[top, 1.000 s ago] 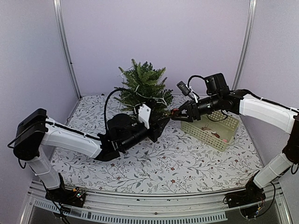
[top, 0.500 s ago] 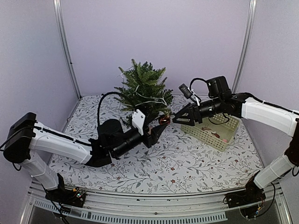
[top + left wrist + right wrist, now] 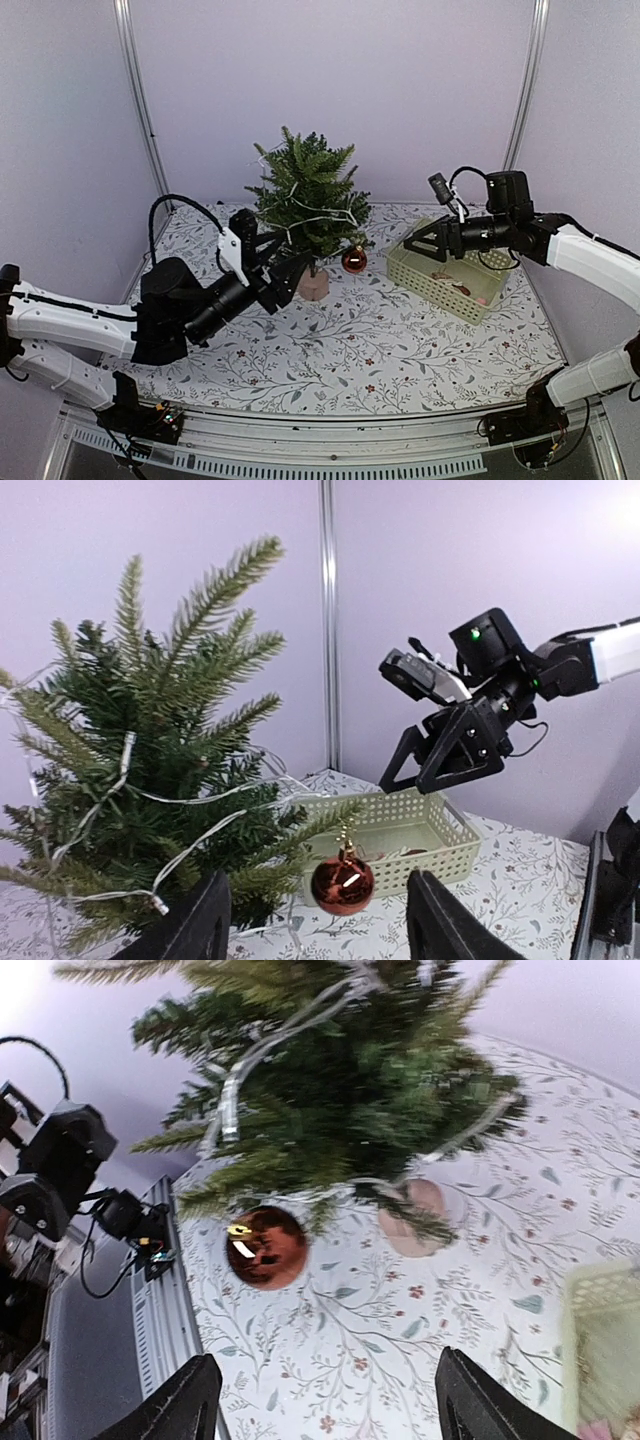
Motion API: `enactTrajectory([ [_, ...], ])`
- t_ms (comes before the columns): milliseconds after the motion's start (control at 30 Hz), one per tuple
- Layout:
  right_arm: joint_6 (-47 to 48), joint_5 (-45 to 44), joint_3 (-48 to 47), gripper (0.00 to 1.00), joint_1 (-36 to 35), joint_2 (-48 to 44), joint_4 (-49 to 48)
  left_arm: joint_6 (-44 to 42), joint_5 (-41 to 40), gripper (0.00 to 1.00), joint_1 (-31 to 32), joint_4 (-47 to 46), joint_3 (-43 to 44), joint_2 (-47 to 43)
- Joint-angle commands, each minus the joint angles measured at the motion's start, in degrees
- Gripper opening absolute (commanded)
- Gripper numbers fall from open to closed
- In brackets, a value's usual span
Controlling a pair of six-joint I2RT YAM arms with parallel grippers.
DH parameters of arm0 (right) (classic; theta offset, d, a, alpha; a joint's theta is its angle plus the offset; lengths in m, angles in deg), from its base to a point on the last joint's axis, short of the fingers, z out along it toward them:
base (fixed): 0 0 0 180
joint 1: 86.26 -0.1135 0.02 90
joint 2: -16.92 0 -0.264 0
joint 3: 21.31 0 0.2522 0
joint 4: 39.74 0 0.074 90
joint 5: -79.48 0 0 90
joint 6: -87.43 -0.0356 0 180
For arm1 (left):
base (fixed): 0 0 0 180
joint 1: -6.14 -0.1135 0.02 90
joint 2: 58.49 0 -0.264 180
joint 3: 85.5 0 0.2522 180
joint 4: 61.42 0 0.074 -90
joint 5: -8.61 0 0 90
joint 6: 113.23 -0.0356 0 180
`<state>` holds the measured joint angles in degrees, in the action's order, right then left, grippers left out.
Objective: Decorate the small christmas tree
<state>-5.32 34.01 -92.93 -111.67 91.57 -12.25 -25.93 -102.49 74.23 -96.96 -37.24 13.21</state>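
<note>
Small christmas tree [image 3: 305, 195] upright at rear centre of table [image 3: 400, 340], white light string [image 3: 335, 213] draped over branches. Basket [image 3: 450, 290] to its right. Left claw [image 3: 283, 258] and right claw [image 3: 412, 247] both spread open, empty, flanking tree. Red bauble [image 3: 353, 260] hangs from low right branch.

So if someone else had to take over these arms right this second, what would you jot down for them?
Left gripper: open, empty, just in front of the small christmas tree.
Right gripper: open, empty, by the tree-side end of the basket, pointing at the tree.
Done: a red bauble hangs from a low branch on the basket side; a white light string is draped over the tree.
Left: a few small items lie in the basket, too small to identify; probably hang those next.
</note>
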Motion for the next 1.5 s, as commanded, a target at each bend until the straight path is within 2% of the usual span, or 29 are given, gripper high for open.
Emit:
enactTrajectory([
  [0,-4.02,-4.79,3.34,0.77,8.34,-3.81,-3.06,3.52,-4.66,0.62,0.31,6.67,-2.50,-6.83],
  [133,-4.68,-12.75,5.19,0.76,14.96,-3.54,-1.93,6.34,-6.33,0.62,-1.45,9.81,-5.22,-12.02],
  [300,-4.48,-20.76,6.18,0.72,17.16,-0.07,-0.82,11.46,-6.08,0.62,-5.40,14.98,-6.92,-15.31],
  [433,-4.65,-16.42,7.23,0.70,17.19,2.54,-3.16,16.18,-4.43,0.62,-10.53,22.24,-5.59,-15.83],
  [567,-7.12,-12.86,10.21,0.67,15.06,0.54,-7.34,23.53,4.07,0.60,-21.50,29.11,-5.35,-15.90],
  [767,-10.56,-11.00,14.39,0.66,9.07,-1.53,-12.58,28.64,14.11,0.55,-34.69,26.78,-8.09,-13.42],
  [900,-14.59,-10.61,17.84,0.63,3.89,-2.13,-18.36,29.81,20.13,0.53,-41.43,23.05,-7.76,-8.02],
  [1100,-15.94,-14.58,18.59,0.61,0.84,-0.68,-18.06,31.05,23.12,0.49,-43.00,16.17,-7.31,-0.75],
  [1200,-14.28,-18.29,16.82,0.60,1.29,-0.87,-15.03,30.01,21.85,0.49,-43.03,15.25,-6.06,3.68],
  [1300,-13.95,-17.16,16.34,0.57,1.78,0.86,-14.60,27.90,21.28,0.48,-43.07,15.59,-2.84,10.72],
  [1467,-13.86,-18.81,16.42,0.56,3.74,1.74,-13.75,29.20,24.29,0.45,-43.04,10.31,-1.03,18.36],
])
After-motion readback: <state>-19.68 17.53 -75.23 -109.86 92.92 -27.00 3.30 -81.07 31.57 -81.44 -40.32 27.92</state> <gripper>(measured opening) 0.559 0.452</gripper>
